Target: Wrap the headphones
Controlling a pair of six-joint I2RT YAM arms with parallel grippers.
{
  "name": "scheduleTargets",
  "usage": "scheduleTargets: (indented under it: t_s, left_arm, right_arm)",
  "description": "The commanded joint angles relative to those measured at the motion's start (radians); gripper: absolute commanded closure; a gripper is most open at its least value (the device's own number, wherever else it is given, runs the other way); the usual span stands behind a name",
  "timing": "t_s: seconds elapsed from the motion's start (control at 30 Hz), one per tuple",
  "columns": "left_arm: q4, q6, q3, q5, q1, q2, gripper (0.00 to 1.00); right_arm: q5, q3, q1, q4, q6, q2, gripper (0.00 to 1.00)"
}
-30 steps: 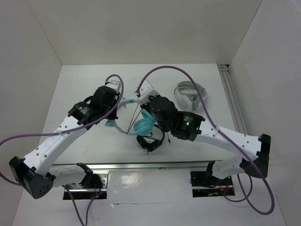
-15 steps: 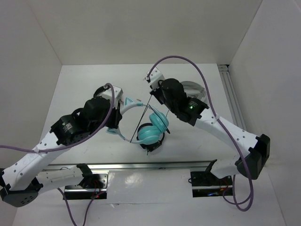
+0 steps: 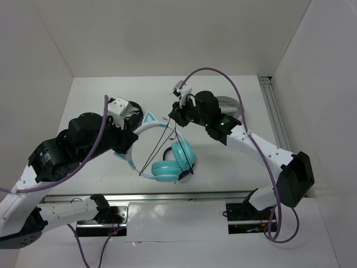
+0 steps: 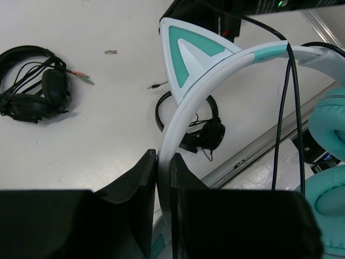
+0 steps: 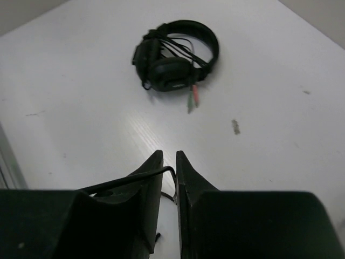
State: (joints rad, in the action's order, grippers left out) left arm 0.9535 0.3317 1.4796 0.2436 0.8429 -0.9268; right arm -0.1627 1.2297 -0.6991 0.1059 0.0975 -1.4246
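The top view looks steeply down from behind the arm bases. Both wrist views look close along their fingers, sharing the white matte tabletop (image 3: pixel 89 100) below.

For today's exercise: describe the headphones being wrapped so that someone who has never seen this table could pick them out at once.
Look between the two arms at the middle of the white table. The headphones hang there, their pale headband clamped in the left gripper. Unlike the black headsets lying flat on the table, they have teal earcups and cat ears.
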Motion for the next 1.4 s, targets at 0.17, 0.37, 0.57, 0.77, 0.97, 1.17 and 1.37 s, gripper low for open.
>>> scheduleTargets:
  t_s: [0.17, 0.37, 0.57, 0.77, 0.97, 1.17, 1.37]
  left_arm:
    - [-0.105, 0.096, 0.111, -0.001, 0.005, -0.009, 1.00]
    - [-0.055, 0.181, 0.234, 0.072, 0.005, -0.039, 1.00]
    - [0.039, 0.305, 0.329, 0.187, 0.005, -0.061, 1.00]
    - [0.085, 0.378, 0.360, 0.290, 0.005, -0.061, 1.00]
    - [0.106, 0.441, 0.369, 0.379, 0.005, -0.052, 1.00]
    - [0.131, 0.549, 0.351, 0.535, 0.005, -0.043, 1.00]
    - [0.149, 0.664, 0.300, 0.740, -0.031, -0.095, 1.00]
  right_arm:
    - [-0.228, -0.131, -0.031, -0.402, -0.206, -0.082, 0.71]
    - [-0.270, -0.173, -0.040, -0.604, -0.291, -0.197, 0.69]
    - [-0.302, -0.173, -0.050, -0.817, -0.395, -0.365, 0.67]
    - [-0.302, -0.150, -0.069, -0.908, -0.443, -0.476, 0.67]
    - [-0.302, -0.197, -0.069, -0.977, -0.472, -0.507, 0.79]
    - [-0.281, -0.242, -0.092, -0.988, -0.482, -0.467, 1.00]
    - [0.024, -0.393, -0.243, -0.826, -0.495, -0.291, 1.00]
